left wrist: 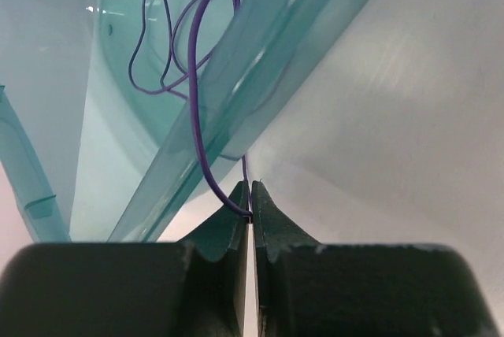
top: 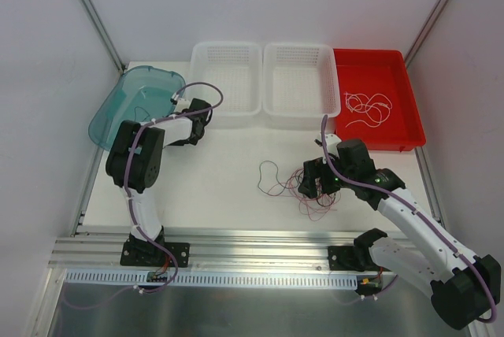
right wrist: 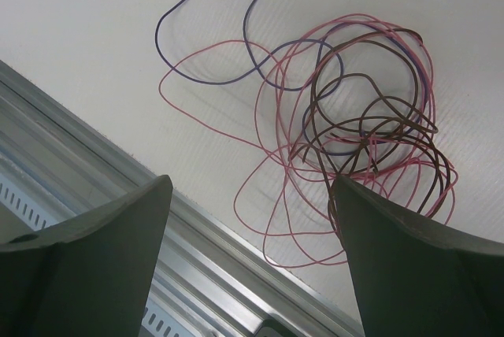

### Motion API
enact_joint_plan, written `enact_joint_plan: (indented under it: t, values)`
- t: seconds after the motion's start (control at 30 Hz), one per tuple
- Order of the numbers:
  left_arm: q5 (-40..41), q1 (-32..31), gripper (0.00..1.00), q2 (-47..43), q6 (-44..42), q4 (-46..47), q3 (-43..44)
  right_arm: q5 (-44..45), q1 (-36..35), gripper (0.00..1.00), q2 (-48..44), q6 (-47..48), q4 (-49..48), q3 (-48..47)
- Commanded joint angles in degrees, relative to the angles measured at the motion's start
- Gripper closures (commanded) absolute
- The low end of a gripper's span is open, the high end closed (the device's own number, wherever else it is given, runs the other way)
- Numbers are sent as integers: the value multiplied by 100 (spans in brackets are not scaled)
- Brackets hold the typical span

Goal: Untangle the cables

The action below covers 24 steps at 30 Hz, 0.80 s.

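Pinching a purple cable (left wrist: 194, 116) between tightly clenched fingers, the left gripper (left wrist: 251, 195) sits at the lip of the teal bin (left wrist: 268, 46) — the strand loops up over the rim into it. Over on the table (right wrist: 94, 6), the right gripper (right wrist: 250, 187) hangs spread wide, holding nothing, just above the tangle (right wrist: 358, 124) of pink, brown and purple cables — white cables (top: 368, 107) lie in the red tray (top: 398, 69).

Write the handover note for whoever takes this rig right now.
Left gripper: shut on a purple cable at the wall of the teal bin; the cable runs on into the bin.
Right gripper: open, holding nothing, above the tangle on the table.
Done: white cables lie in the red tray.
To do: separate the tangle's pink, brown and purple strands.
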<state>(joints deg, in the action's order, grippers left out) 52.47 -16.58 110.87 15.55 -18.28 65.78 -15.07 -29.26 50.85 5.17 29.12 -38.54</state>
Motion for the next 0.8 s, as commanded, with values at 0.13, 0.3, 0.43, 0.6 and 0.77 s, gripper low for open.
enact_joint_plan:
  t: [0.13, 0.3, 0.43, 0.6, 0.77]
  values:
    - [-754, -311, 100, -1225, -395, -841, 154, -75, -45, 12, 4, 10, -118, -57]
    - [-1335, -302, 100, -1988, -360, -1528, 540, -40, -45, 12, 13, 2, -118, -65]
    - [-1441, -215, 100, -2254, -605, -1775, 1032, -57, -45, 12, 21, 10, -118, -74]
    - [-1563, 628, 100, -2018, -782, -1793, 1656, -57, -54, 12, 4, 10, -91, -83]
    - [-1845, 1445, 96, -1184, -685, -1793, 2236, -31, -63, 12, -23, 10, -65, -74]
